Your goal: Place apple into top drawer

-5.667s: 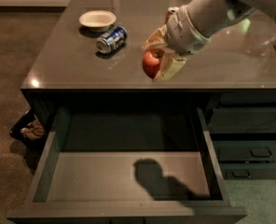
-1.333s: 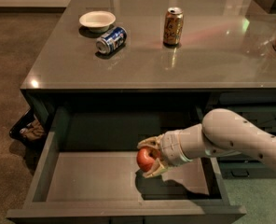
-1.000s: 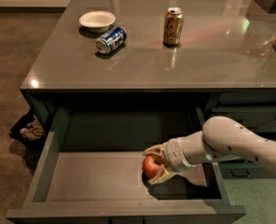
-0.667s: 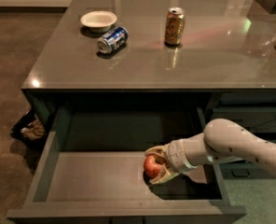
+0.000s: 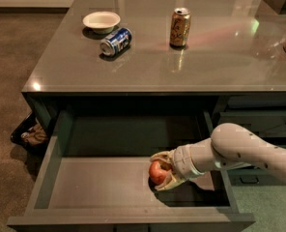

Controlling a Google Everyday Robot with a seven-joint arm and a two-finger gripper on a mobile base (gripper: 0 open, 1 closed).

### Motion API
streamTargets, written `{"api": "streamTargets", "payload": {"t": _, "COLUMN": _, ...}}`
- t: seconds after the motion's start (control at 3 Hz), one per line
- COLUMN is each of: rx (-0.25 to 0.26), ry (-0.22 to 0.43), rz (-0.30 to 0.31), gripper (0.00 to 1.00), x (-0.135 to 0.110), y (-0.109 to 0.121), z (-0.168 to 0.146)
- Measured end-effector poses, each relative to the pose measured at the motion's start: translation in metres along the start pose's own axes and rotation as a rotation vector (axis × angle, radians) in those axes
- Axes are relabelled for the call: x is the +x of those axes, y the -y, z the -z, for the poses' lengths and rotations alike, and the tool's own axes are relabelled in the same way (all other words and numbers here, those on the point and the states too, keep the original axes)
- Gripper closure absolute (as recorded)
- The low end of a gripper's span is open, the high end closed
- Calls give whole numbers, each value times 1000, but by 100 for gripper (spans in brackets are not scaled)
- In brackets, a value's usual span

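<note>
Top drawer (image 5: 99, 187) open: 1 apple (image 5: 157, 173) inside, right of centre, in tool (image 5: 160, 171).
Glossy grey worktop (image 5: 206, 62): 1 round white bowl (image 5: 101, 21), 1 blue can (image 5: 116, 41) lying down, 1 gold can (image 5: 180, 27) upright. Tool fingers opening around smooth red apple.

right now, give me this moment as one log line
gripper: in top drawer, right of centre, opening around apple | apple: near drawer floor, contact unclear | release: under way
</note>
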State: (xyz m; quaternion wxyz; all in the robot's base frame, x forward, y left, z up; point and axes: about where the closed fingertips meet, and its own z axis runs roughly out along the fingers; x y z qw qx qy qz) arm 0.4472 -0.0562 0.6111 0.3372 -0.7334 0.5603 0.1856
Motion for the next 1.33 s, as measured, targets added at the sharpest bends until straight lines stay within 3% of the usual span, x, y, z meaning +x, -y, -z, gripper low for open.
{"api": "streamTargets", "payload": {"t": 0.67, "rx": 0, "ry": 0, "rz": 0, "gripper": 17, "x": 0, "y": 0, "z": 0}}
{"api": "streamTargets", "payload": {"t": 1.0, "rx": 0, "ry": 0, "rz": 0, "gripper": 0, "x": 0, "y": 0, "z": 0}}
{"api": "streamTargets", "payload": {"t": 1.33, "rx": 0, "ry": 0, "rz": 0, "gripper": 0, "x": 0, "y": 0, "z": 0}}
